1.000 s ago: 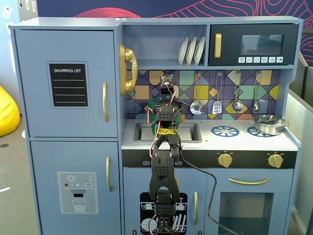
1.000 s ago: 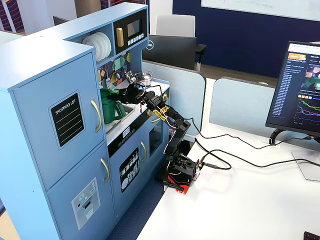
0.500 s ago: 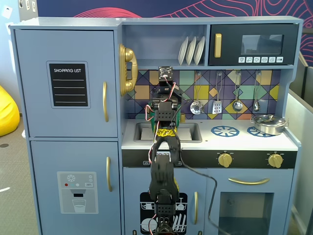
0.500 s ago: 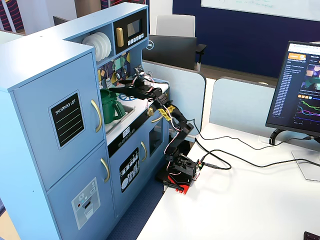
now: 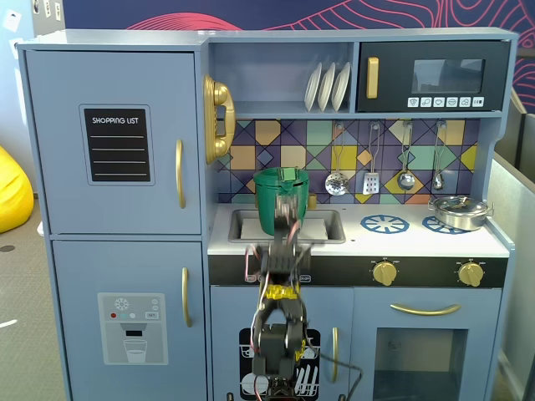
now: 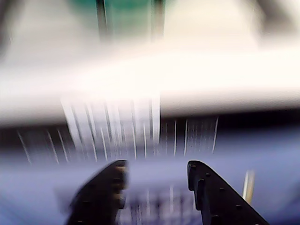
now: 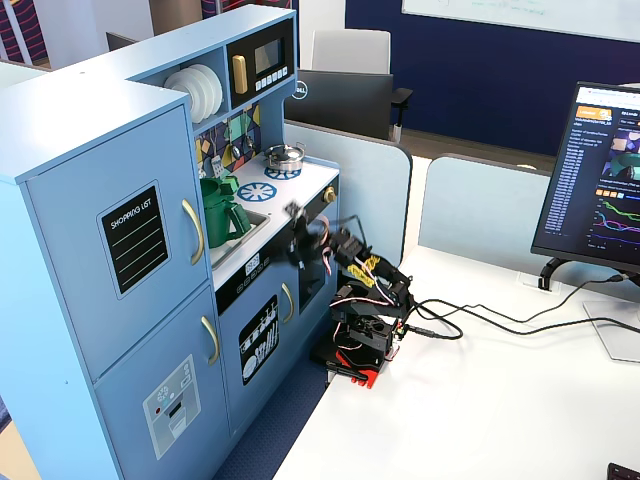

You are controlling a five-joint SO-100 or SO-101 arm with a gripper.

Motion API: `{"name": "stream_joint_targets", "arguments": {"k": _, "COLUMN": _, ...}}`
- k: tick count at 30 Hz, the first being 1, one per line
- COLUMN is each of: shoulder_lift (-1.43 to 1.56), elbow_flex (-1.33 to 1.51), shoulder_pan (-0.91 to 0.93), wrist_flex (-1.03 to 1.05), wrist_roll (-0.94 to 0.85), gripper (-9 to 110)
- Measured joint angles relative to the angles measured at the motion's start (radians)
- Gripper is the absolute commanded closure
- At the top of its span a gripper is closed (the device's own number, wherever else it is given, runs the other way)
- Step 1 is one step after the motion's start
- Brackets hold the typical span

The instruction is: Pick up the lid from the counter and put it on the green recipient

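Note:
The green recipient (image 5: 269, 207) stands in the sink, and shows in the other fixed view (image 7: 224, 214) too. The green lid (image 5: 282, 176) appears to lie on its rim, knob up; it is also seen from the side (image 7: 220, 184). My gripper (image 6: 157, 164) is open and empty. Its black fingers (image 6: 211, 192) point at the counter's front edge, with the pot a green blur at the top (image 6: 126, 14). In both fixed views the motion-blurred gripper (image 5: 287, 210) (image 7: 296, 225) hangs in front of the counter, apart from the pot.
A silver pot (image 5: 459, 210) sits on the right blue burner, beside a bare burner ring (image 5: 384, 223). Utensils (image 5: 371, 180) hang on the back wall. The arm's base (image 7: 358, 345) stands on a white table with cables (image 7: 480, 320) and a monitor (image 7: 595, 180).

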Motion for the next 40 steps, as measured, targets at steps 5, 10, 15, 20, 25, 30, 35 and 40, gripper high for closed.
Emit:
{"name": "stream_joint_targets", "arguments": {"k": 5, "shoulder_lift": 0.101, "elbow_flex": 0.333, "shoulder_pan": -0.020, "wrist_flex": 0.133, "wrist_roll": 0.049, "gripper": 97}}
{"name": "stream_joint_targets", "arguments": {"k": 10, "shoulder_lift": 0.222, "elbow_flex": 0.488, "shoulder_pan": -0.032, "wrist_flex": 0.284, "wrist_roll": 0.141, "gripper": 96}}
{"name": "stream_joint_targets", "arguments": {"k": 15, "shoulder_lift": 0.281, "elbow_flex": 0.514, "shoulder_pan": -0.044, "wrist_flex": 0.426, "wrist_roll": 0.201, "gripper": 96}}
{"name": "stream_joint_targets", "arguments": {"k": 20, "shoulder_lift": 0.296, "elbow_flex": 0.514, "shoulder_pan": -0.040, "wrist_flex": 0.448, "wrist_roll": 0.143, "gripper": 94}}
{"name": "stream_joint_targets", "arguments": {"k": 25, "shoulder_lift": 0.296, "elbow_flex": 0.514, "shoulder_pan": -0.034, "wrist_flex": 0.449, "wrist_roll": 0.143, "gripper": 93}}
{"name": "stream_joint_targets", "arguments": {"k": 30, "shoulder_lift": 0.296, "elbow_flex": 0.514, "shoulder_pan": -0.034, "wrist_flex": 0.449, "wrist_roll": 0.143, "gripper": 93}}
{"name": "stream_joint_targets", "arguments": {"k": 35, "shoulder_lift": 0.296, "elbow_flex": 0.514, "shoulder_pan": -0.034, "wrist_flex": 0.449, "wrist_roll": 0.143, "gripper": 92}}
{"name": "stream_joint_targets", "arguments": {"k": 40, "shoulder_lift": 0.296, "elbow_flex": 0.514, "shoulder_pan": -0.034, "wrist_flex": 0.449, "wrist_roll": 0.143, "gripper": 92}}
